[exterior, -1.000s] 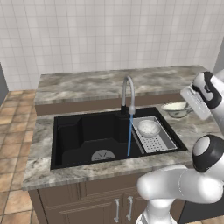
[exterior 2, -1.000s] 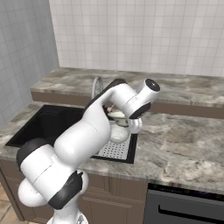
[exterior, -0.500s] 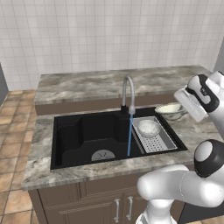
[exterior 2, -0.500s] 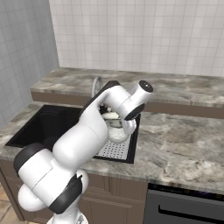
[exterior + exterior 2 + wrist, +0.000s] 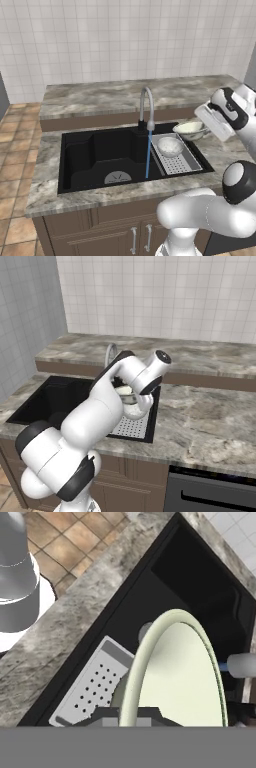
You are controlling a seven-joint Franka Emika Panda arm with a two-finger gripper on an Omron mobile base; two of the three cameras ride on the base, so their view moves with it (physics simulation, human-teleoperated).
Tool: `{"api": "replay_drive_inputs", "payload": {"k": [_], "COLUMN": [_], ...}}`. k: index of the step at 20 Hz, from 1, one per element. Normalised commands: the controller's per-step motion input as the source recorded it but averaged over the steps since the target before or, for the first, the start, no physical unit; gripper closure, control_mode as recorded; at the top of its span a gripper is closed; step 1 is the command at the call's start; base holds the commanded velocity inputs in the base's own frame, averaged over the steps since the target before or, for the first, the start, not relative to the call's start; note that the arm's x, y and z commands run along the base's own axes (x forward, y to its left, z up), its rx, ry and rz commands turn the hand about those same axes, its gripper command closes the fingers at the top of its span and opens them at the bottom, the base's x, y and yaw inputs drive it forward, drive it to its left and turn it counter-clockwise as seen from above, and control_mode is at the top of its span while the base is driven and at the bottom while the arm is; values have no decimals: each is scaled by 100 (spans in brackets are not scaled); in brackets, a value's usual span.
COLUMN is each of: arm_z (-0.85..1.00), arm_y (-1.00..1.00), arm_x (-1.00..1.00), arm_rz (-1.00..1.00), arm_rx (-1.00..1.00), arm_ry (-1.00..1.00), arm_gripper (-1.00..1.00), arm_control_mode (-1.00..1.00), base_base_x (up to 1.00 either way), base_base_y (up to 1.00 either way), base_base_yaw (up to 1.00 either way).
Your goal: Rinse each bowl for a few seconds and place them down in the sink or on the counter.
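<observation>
- Claw (image 5: 131,716) is clamped on the rim of the cream bowl (image 5: 190,129), its jaws drawn tight on the near edge; in the hand view the bowl's pale green inside (image 5: 185,677) rises right in front of the fingers.
- Held bowl hangs in the air, about level in the left base view, over the right edge of the sink (image 5: 80,155) and the back end of the tray (image 5: 184,160).
- Just below the claw and a little toward the faucet (image 5: 146,107), the grey bowl (image 5: 170,146) sits upright on the perforated tray, which rests in the right part of the sink.
- Beyond the tray, away from the claw, a thin blue stream of water (image 5: 148,154) falls from the faucet spout into the basin.
- Water lands close to the round grey drain (image 5: 118,177) on the black sink floor, well apart from the held bowl.
- All around lies the marbled counter (image 5: 100,95), its back ledge running behind the faucet.
- Farthest off, a white tiled wall (image 5: 125,35) stands behind the counter, and brown cabinets (image 5: 95,235) sit under its front edge.
</observation>
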Motion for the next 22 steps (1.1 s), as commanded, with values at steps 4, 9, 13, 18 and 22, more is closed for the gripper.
{"api": "replay_drive_inputs", "payload": {"k": [4, 9, 13, 18, 22], "arm_z": [-15, -10, -9, -10, -19], "arm_y": [18, 16, 10, 8, 10], "arm_x": [0, 0, 0, 0, 1], "arm_rz": [7, 6, 6, 5, 4], "arm_rx": [0, 0, 0, 2, 1], "arm_ry": [0, -2, -2, -3, 0], "arm_gripper": [100, 100, 100, 100, 100], "arm_control_mode": [-100, -100, -100, -100, -100], "base_base_x": [0, 0, 0, 0, 0], "base_base_y": [0, 0, 0, 0, 0], "base_base_yaw": [0, 0, 0, 0, 0]}}
